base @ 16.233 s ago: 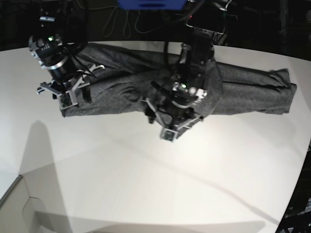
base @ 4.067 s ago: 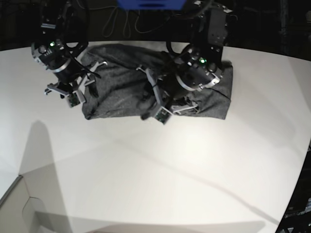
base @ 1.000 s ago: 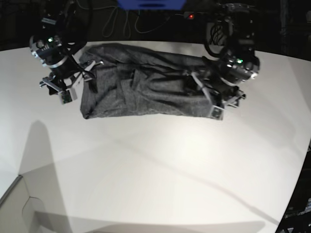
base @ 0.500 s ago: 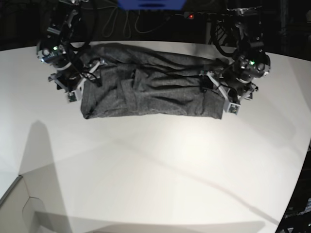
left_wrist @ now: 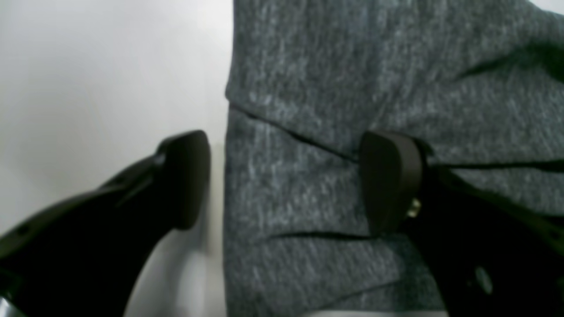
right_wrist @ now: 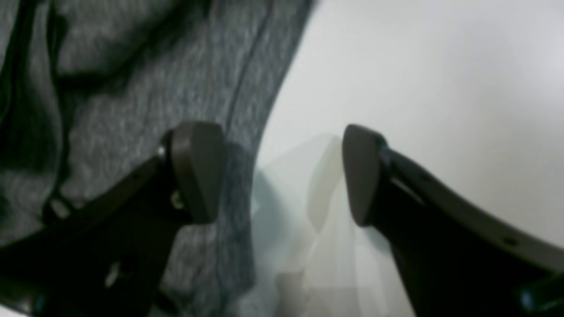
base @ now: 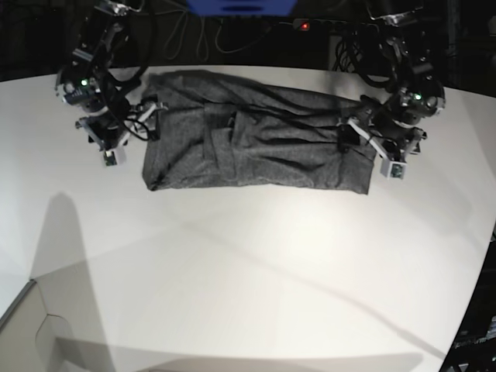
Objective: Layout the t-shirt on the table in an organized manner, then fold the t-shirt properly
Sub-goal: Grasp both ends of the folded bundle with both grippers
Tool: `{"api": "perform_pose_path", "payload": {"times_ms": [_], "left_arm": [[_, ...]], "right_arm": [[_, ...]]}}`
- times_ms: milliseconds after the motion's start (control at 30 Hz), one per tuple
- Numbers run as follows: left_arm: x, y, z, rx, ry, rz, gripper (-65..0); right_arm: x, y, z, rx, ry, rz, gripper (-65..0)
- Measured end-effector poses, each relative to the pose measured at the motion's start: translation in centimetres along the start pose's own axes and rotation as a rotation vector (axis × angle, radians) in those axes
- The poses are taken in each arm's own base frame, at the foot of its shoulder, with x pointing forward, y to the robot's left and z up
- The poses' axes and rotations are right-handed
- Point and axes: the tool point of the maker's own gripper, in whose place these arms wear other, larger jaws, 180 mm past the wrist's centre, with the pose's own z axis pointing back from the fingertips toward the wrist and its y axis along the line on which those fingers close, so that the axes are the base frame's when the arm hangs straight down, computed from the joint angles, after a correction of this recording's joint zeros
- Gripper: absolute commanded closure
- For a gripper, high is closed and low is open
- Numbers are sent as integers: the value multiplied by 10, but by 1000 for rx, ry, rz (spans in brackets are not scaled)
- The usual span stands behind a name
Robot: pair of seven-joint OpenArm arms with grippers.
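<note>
Base view: the t-shirt (base: 256, 147) lies banded on the table (base: 248, 279). Both grippers, left (left_wrist: 284, 178) and right (right_wrist: 282, 171), gape released astride its ends. Closing shallowly could pinch only one layer, unravelling the fold.

Dark clutter behind the work area

A flat blue rectangular panel (base: 241, 6) hangs at the top centre edge, with loose black cables (base: 194, 35) draped below it and a small red indicator light (base: 305, 25) just right; a pale angular piece, perhaps cardboard (base: 15, 314), sits bottom left.

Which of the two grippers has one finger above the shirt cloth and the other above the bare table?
Both do: the left gripper and the right gripper each straddle an edge of the t-shirt, open, gripping nothing.
</note>
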Motion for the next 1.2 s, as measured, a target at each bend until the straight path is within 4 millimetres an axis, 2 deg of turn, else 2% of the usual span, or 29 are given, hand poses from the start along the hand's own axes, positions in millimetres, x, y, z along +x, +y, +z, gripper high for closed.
{"api": "perform_pose_path", "payload": {"times_ms": [100,367,467,733,867,1000,1133,1200], "left_arm": [[-6,2,5,9,0,1,-514],[-8,1,6,8,4,8,-514],[-8,2,6,8,1,9,-514],[-9,4,14,31,13,-21,-514],[-6,5,17,42,13,-34,-514],[4,6,23,55,-10,-54,-514],[31,-1,35,30,-104,-39,-514],[46,-8,42,2,-158,-29,-514]], "right_arm": [[1,9,-2,19,15,22,-427],[-1,56,-8,127,18,89,-427],[-1,66,-9,151,23,109,-395],[2,66,-11,153,29,115,-177],[2,66,-12,152,36,114,0],[5,65,-12,152,32,116,0],[14,62,-12,138,36,135,0],[24,56,-5,102,17,161,0]]}}
